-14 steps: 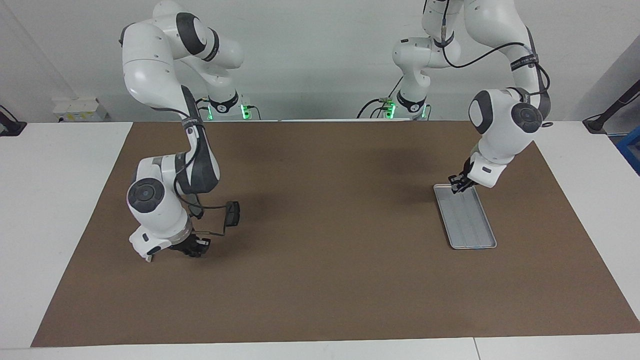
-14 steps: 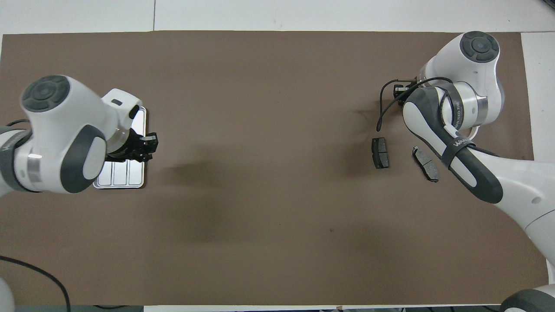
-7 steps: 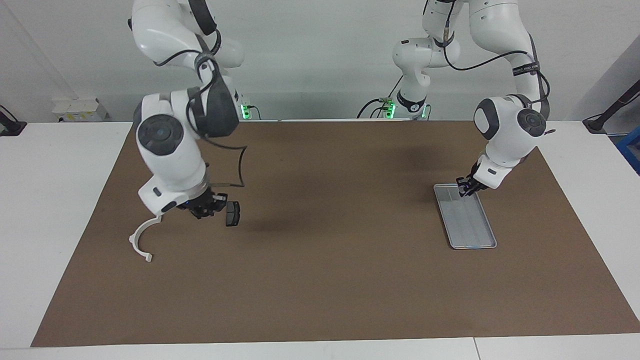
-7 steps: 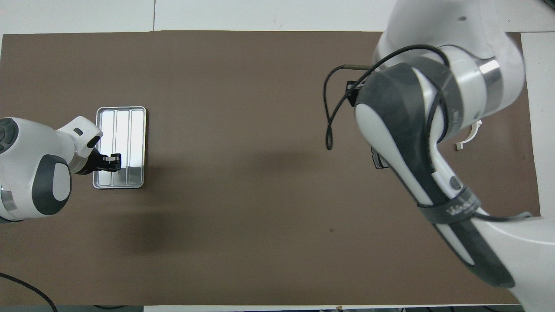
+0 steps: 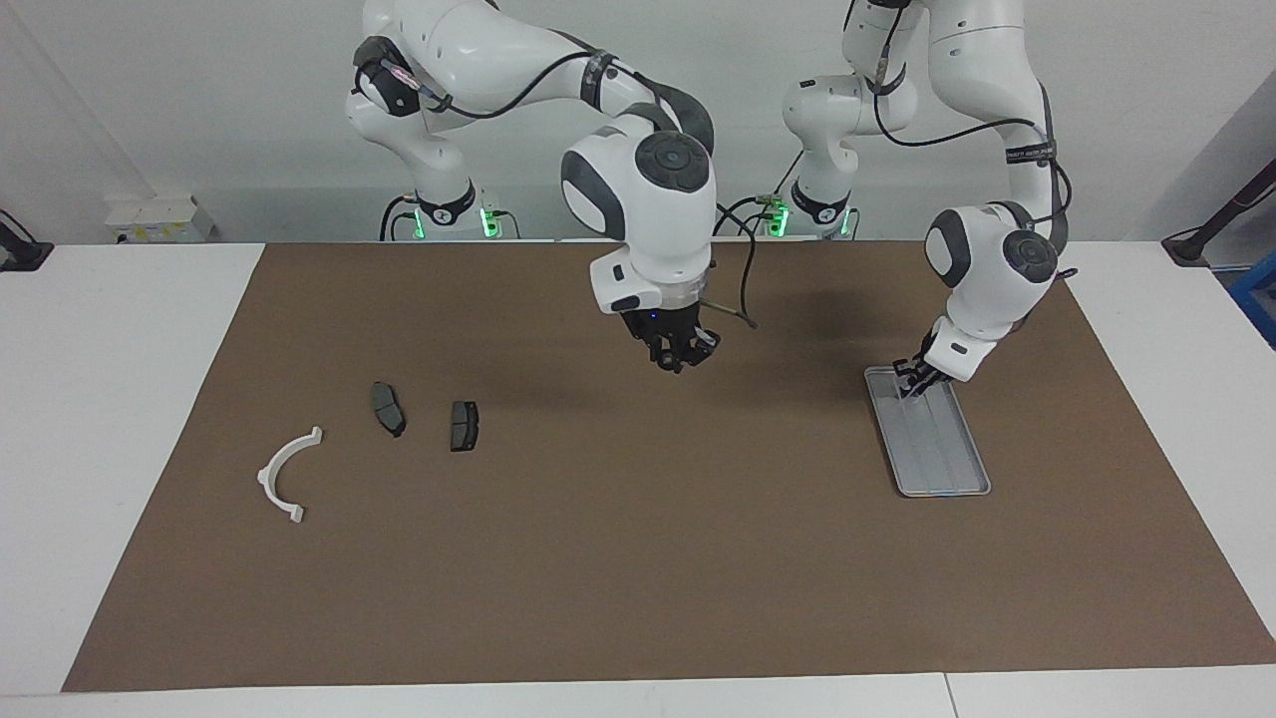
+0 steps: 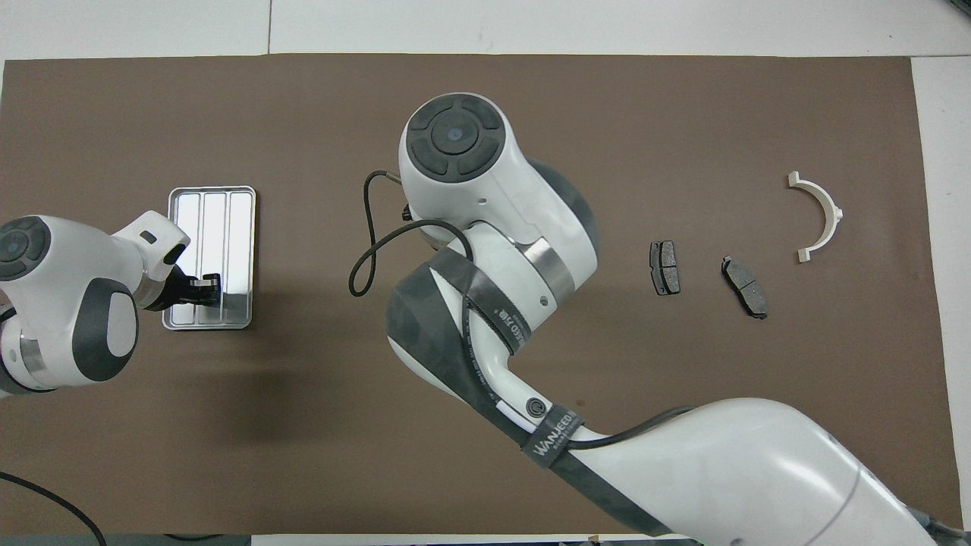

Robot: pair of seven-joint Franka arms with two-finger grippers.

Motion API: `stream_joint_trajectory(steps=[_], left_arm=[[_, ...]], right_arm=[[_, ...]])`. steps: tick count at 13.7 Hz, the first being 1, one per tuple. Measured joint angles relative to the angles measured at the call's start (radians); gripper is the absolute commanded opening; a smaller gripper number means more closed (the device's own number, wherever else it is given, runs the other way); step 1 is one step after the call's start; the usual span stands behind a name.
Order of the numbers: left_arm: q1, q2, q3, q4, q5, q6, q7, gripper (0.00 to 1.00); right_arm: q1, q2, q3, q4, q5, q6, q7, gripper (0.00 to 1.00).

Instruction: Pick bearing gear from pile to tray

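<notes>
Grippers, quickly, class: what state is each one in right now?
Left gripper: shut, low over the tray; whether it holds anything cannot be told.
Right gripper: up over the mat's middle; its state cannot be told.

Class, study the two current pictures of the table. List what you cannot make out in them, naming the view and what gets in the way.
1. Whether the right hand, up over the middle of the mat, carries a small part: too small in the facing view.
2. That same hand in the overhead view: covered by its own arm.
3. Whether the left hand pinches anything at the tray: too small in both views.
4. The tiny black round pieces: none visible.
</notes>
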Motion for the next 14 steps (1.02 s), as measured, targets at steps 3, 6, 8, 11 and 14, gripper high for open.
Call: stream_joint_trajectory(steps=[3,6,8,11,14], left_arm=[[0.0,-0.001,-0.001,-0.019,0.0,0.034,-0.003,1.0],[0.0,0.001,-0.004,-0.012,-0.011,0.044,-0.01,1.0],[-0.001,0.001,-0.007,0.013,-0.044,0.039,-0.016,1.0],[-0.014,0.001,-0.014,0.062,-0.063,-0.002,-0.059,1.0],[-0.049,0.001,-0.017,0.069,-0.065,-0.007,-0.127,1.0]], right_arm=[[0.069,0.136,-0.006,-0.009,-0.092,0.157,0.117,0.0],[0.073,0.201,-0.016,-0.007,-0.106,0.204,0.125,0.0],[0.069,0.212,-0.018,-0.007,-0.118,0.207,0.125,0.0],[0.069,0.214,-0.018,-0.006,-0.132,0.207,0.125,0.56],[0.069,0.214,-0.018,-0.005,-0.136,0.202,0.125,1.0]])
